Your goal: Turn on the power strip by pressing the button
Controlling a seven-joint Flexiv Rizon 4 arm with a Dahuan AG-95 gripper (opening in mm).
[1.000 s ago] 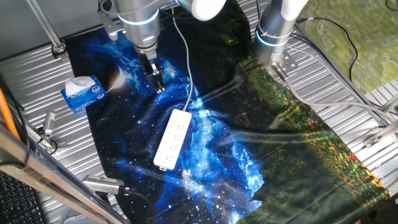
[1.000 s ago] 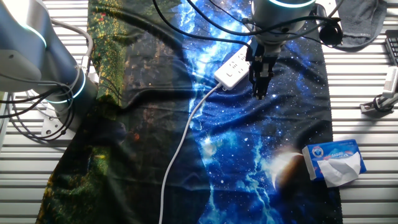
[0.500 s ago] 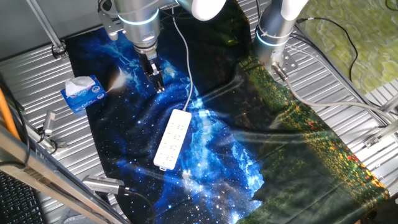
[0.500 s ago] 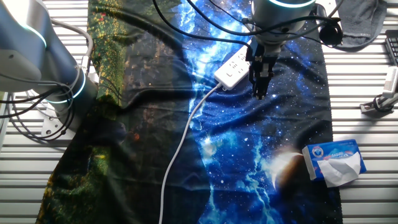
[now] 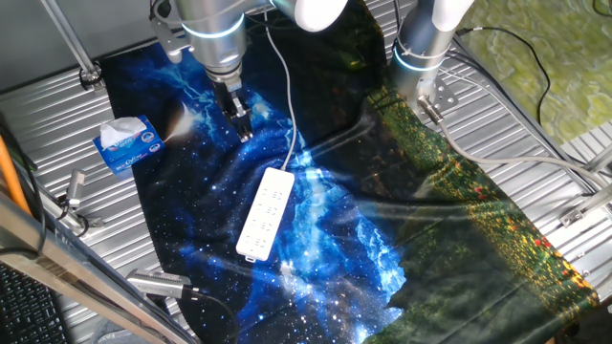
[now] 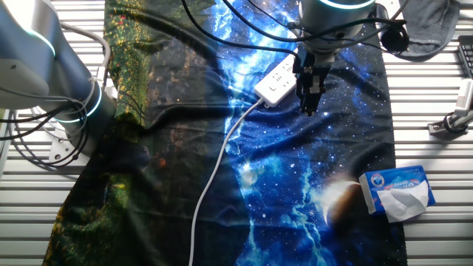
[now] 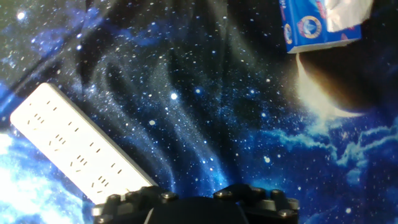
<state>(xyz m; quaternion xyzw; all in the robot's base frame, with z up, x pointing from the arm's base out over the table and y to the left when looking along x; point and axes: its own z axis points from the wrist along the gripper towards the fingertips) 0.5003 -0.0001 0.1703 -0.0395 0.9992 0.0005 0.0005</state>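
The white power strip [image 5: 266,214] lies on the blue galaxy cloth, its white cord [image 5: 290,115] running off the far end. It also shows in the other fixed view [image 6: 275,83] and at the lower left of the hand view [image 7: 74,149]. The button at the corded end is too small to make out. My gripper [image 5: 244,130] hangs above the cloth, beyond and to the left of the strip's corded end; in the other fixed view my gripper [image 6: 310,105] is just right of that end. The hand view shows the fingertips are apart.
A blue-and-white tissue box [image 5: 126,143] sits at the cloth's left edge, also in the other fixed view [image 6: 397,191] and the hand view [image 7: 318,22]. A second arm's base [image 5: 421,48] stands at the back. Metal tools [image 5: 73,197] lie on the ribbed table.
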